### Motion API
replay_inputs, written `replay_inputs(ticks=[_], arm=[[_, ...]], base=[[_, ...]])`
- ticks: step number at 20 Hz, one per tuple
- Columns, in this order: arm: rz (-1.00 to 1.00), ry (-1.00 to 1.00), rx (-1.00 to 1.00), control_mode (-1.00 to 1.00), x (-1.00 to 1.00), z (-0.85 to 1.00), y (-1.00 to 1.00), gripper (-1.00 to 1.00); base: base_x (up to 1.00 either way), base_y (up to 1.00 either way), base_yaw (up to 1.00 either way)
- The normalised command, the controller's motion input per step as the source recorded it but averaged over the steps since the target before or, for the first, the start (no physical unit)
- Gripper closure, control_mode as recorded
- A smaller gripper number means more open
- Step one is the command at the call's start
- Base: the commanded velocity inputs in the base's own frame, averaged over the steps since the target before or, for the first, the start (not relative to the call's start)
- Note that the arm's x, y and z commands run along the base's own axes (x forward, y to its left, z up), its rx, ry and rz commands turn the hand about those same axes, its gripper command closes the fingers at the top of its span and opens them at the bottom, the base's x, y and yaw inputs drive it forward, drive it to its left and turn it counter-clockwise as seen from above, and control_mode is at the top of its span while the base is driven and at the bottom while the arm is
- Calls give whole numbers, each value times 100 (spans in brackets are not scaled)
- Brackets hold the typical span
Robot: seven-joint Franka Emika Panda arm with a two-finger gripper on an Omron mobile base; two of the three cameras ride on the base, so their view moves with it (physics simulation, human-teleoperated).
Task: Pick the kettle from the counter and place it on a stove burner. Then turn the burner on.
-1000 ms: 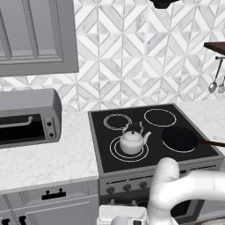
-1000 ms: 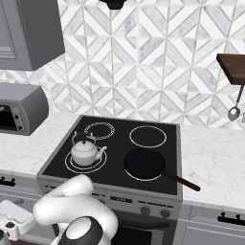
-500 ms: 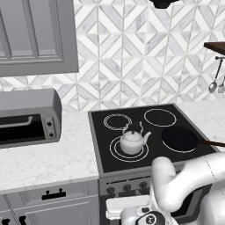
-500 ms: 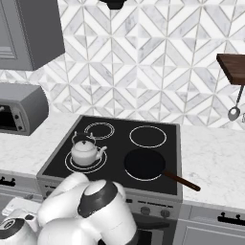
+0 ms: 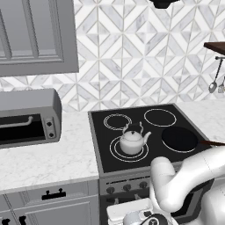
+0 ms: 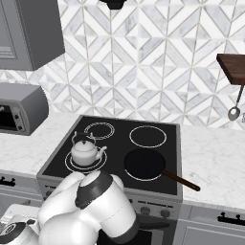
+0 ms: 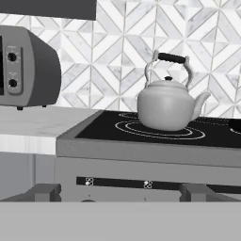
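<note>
I see the kettle (image 5: 132,141) standing upright on the large double-ring burner (image 5: 117,153); my fingers (image 7: 44,192) are spread wide, holding nothing.

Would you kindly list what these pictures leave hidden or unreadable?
- Stove knobs: left base view, too small to read their settings.
- Pan handle: left base view, its end cut off by the right edge.
- Gripper: hand view, fingertips mostly cut off by the bottom edge.
- Toaster oven: right base view, cut off by the left edge.
</note>
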Motion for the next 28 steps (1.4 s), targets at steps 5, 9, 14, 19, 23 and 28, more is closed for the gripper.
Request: replay_inputs(ticks=[5,9,14,19,23,28], arm=[[0,-1,0,-100,4,0,3,-100],[0,-1,0,-100,30,9,7,-100],[0,0,0,-100,7,3,0,-100],[0,0,0,-100,24,0,0,-100],[0,0,0,-100,47,0,-2,-100],[2,0,0,-100,25,-9,-4,-100]], base=[[0,0,0],[0,0,0],[0,0,0],[0,0,0],[0,0,0],[0,0,0]])
